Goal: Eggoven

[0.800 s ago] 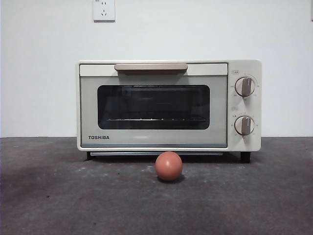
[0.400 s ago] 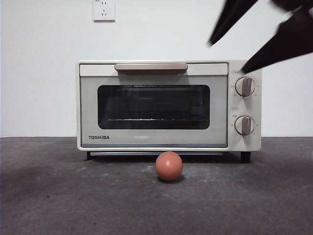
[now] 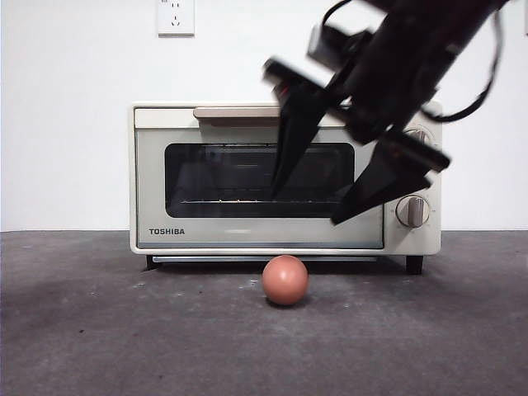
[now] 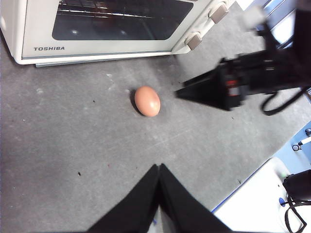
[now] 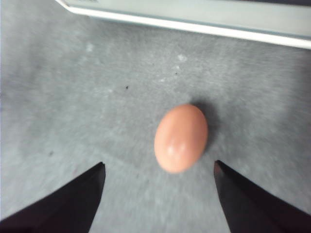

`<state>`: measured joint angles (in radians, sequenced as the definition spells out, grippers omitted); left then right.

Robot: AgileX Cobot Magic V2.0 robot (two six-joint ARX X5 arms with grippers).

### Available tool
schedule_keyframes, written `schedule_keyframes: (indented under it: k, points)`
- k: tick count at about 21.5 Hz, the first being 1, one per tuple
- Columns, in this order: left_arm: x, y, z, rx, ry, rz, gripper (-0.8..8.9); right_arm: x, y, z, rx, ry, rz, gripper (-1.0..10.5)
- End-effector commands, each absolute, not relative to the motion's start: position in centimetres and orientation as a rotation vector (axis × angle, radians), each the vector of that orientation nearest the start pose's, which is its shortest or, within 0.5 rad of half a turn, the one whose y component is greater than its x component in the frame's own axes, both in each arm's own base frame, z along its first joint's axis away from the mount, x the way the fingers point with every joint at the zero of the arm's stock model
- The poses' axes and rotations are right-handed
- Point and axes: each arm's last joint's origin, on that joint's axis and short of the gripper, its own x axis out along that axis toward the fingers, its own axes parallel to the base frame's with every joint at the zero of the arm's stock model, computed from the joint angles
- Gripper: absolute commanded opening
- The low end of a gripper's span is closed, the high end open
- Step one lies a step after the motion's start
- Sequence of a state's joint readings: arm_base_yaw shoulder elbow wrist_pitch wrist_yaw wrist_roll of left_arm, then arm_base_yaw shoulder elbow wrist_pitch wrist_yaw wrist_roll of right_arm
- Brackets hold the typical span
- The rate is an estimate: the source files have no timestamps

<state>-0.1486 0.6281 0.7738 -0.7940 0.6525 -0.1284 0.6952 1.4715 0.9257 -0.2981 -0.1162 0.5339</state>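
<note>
Egg (image 3: 285, 280) lying on its side on the dark table (image 3: 99, 330), just in front of the closed toaster oven (image 3: 256, 177) and apart from it, near the door's middle. Right gripper (image 3: 313, 208) hung above the egg, jaws spread wide to either side of it, apparently lined up for a grasp across its narrow width; no contact made. Left gripper (image 4: 159, 167) waited on the near side, well apart from the egg, jaws pressed together on nothing. Door handle (image 3: 239, 112) untouched
</note>
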Motion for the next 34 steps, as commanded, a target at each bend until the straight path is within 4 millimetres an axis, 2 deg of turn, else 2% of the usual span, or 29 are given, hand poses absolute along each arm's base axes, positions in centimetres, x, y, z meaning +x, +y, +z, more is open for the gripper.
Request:
schedule_keyframes:
  k: [1, 5, 16, 18, 22, 29, 32, 34]
  points:
    - [10.9, -3.5, 30.4, -0.265, 0.669, -0.739, 0.06, 23.7, 21.1, 21.4, 0.222, 1.005, 0.507, 3.6]
    - [10.9, -3.5, 30.4, -0.263, 0.67, -0.747, 0.06, 24.9, 22.7, 19.7, 0.183, 1.057, 0.477, 3.6]
    - [10.8, -3.7, 30.5, -0.256, 0.67, -0.764, 0.06, 25.7, 23.7, 15.8, 0.13, 1.121, 0.4, 3.6]
    - [10.8, -3.7, 30.5, -0.257, 0.671, -0.765, 0.06, 25.8, 23.7, 15.6, 0.123, 1.112, 0.38, 3.6]
    - [10.8, -3.7, 30.5, -0.257, 0.671, -0.765, 0.06, 25.9, 23.9, 15.7, 0.131, 1.093, 0.387, 2.7]
    - [10.9, -3.7, 30.5, -0.256, 0.668, -0.765, 0.06, 25.8, 23.8, 15.6, 0.123, 1.107, 0.386, 0.0]
    - [11.2, -3.8, 30.5, -0.255, 0.666, -0.765, 0.06, 25.7, 23.8, 16.1, 0.119, 1.096, 0.406, 0.0]
    - [11.6, -3.9, 30.4, -0.256, 0.665, -0.766, 0.06, 25.3, 23.8, 17.4, 0.117, 1.069, 0.451, 0.0]
